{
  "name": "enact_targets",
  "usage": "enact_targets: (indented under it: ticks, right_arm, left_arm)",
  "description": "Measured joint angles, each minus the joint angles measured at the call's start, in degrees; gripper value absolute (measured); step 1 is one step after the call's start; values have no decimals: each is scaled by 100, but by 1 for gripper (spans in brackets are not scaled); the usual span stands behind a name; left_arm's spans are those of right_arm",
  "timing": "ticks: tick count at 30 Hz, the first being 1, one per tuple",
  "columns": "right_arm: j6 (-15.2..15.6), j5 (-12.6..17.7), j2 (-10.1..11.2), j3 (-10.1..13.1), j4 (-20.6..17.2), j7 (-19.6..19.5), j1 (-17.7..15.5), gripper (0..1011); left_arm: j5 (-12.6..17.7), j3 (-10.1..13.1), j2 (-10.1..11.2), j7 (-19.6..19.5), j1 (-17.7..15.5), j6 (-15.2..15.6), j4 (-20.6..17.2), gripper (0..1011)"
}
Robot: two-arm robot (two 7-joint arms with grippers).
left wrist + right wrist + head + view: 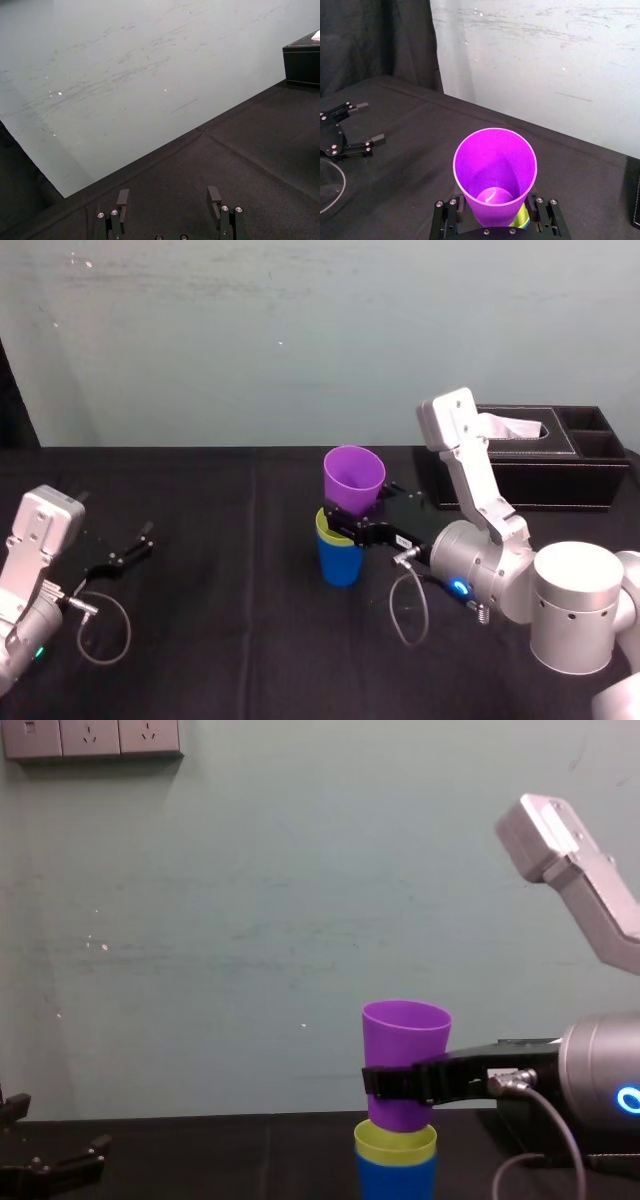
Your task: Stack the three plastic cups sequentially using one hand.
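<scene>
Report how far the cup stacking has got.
Done: the yellow-green cup sits nested in the blue cup. In hand: the right gripper is shut on the purple cup, holding it upright with its base just at the yellow-green cup's mouth, not seated. Left: lower it in fully and release. The left gripper is held open above the table, idle.

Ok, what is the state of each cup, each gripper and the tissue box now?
Purple plastic cup: upright, gripped, base at the yellow-green cup's rim, not seated.
Yellow-green plastic cup: nested in the blue one.
Blue plastic cup: upright on the table, bottom of stack.
Right gripper: shut on the purple cup.
Left gripper: open, empty, parked at the left.
Black tissue box: tissue sticking out on top.
</scene>
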Motion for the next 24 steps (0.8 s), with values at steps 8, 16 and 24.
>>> enact_targets:
  ticks: [8,16,24]
  right_arm:
    - [-196,-27,-54,-92,332,-17,138,698]
    - [-334,-93,-81,-157,492,-33,225,698]
    - [-369,-120,-129,-170,584,-50,272,698]
  left_arm:
    - [0,0,0,0,0,0,0,1000]
    - [0,0,0,0,0,0,0,1000]
    - [0,0,0,0,0,0,0,1000]
